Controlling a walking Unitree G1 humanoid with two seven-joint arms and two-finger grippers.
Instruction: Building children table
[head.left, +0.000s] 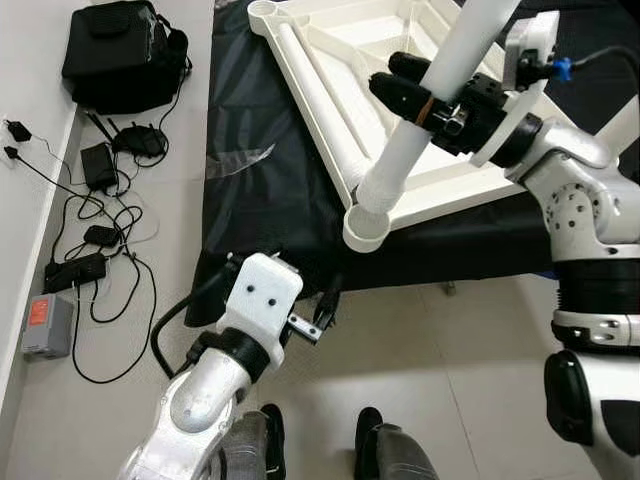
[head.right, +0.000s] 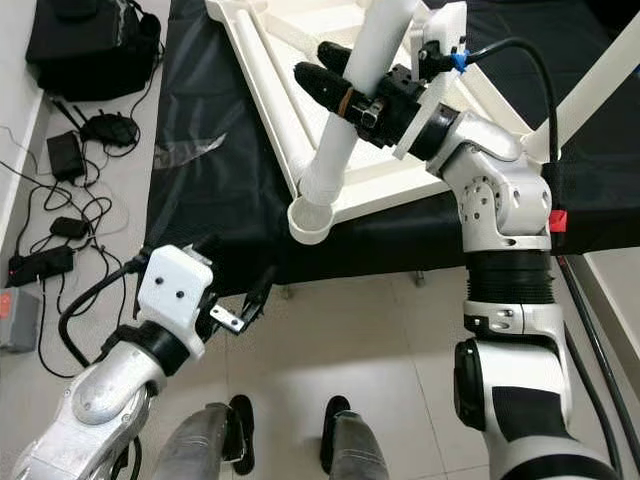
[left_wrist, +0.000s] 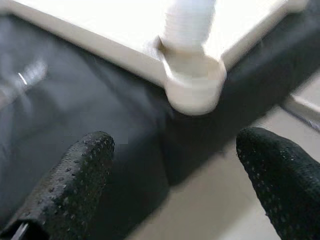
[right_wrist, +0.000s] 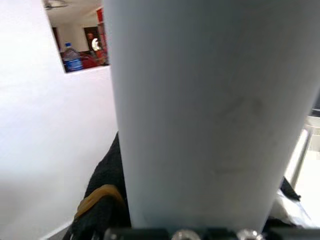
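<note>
- The left arm (head.left: 195, 405) is silver with a speckled finish, ending in a white boxy wrist housing (head.left: 260, 292) that bears two small dark dots.
- A black cable (head.left: 170, 325) loops beside that housing.
- The right arm (head.right: 500, 215) is glossy white over ribbed black joints, with screws ringing one joint.
- Its black cable carries a blue connector (head.right: 457, 61).
- The fingers (left_wrist: 75, 185) are black and dimpled.

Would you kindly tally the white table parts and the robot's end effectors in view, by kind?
Table top: 1
Table legs: 3, the held table leg, the second table leg on the robot's right and the third table leg lying along the left edge of the table top
End effectors: 2, left end effector and right end effector
Total: 6
</note>
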